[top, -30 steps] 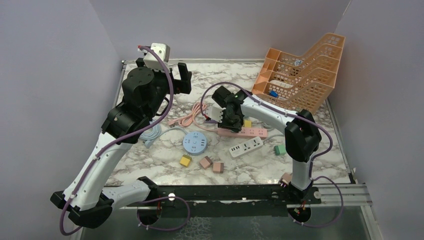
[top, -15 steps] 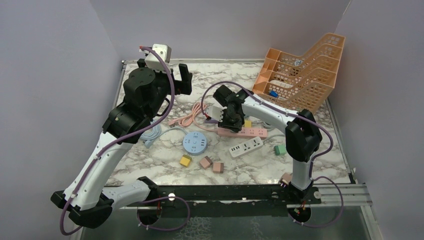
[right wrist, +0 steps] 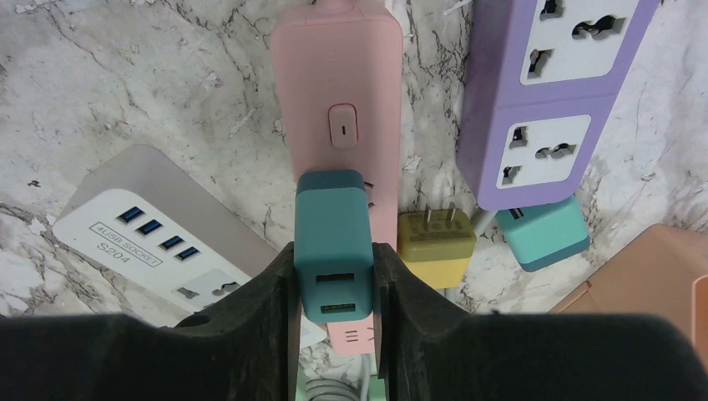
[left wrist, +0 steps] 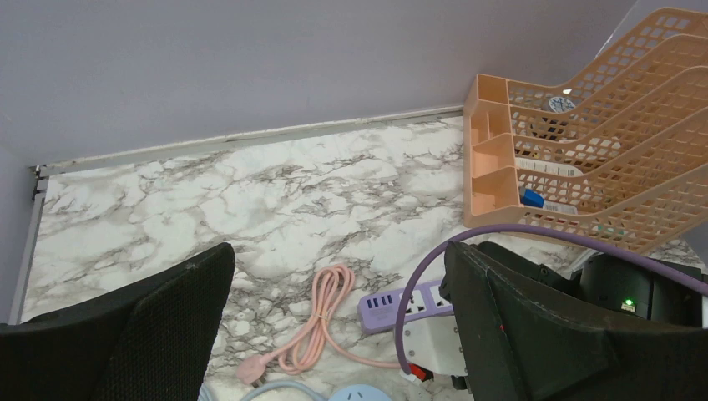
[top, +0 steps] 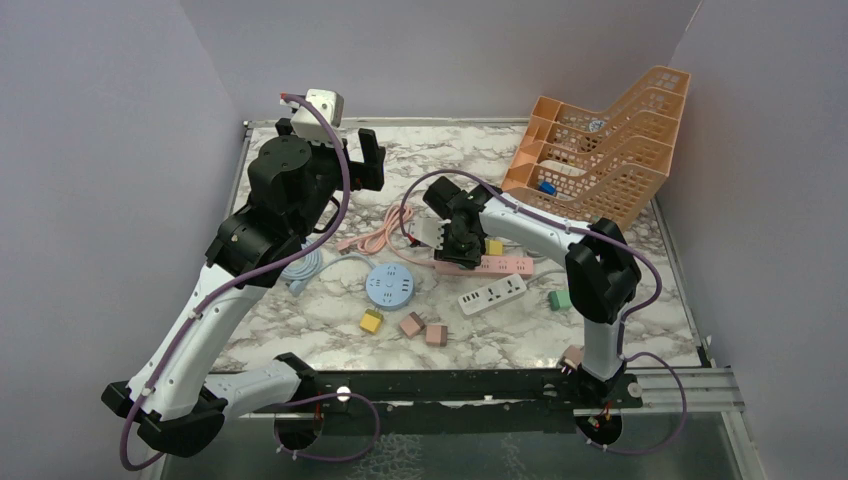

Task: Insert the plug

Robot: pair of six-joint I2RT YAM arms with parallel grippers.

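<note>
Right gripper: its black fingers pinch the two sides of the teal, box-shaped plug adapter.
Plug position: it is held over the pink plastic power strip, just beside that strip's switch button; whether its prongs sit in a socket cannot be told.
Left gripper: its fingers are spread wide, holding nothing, raised above the far left of the marble table.
Neighbours: a purple power strip lies beside the pink one, with a small yellow plug between them.
Other side: a white USB socket strip.
</note>
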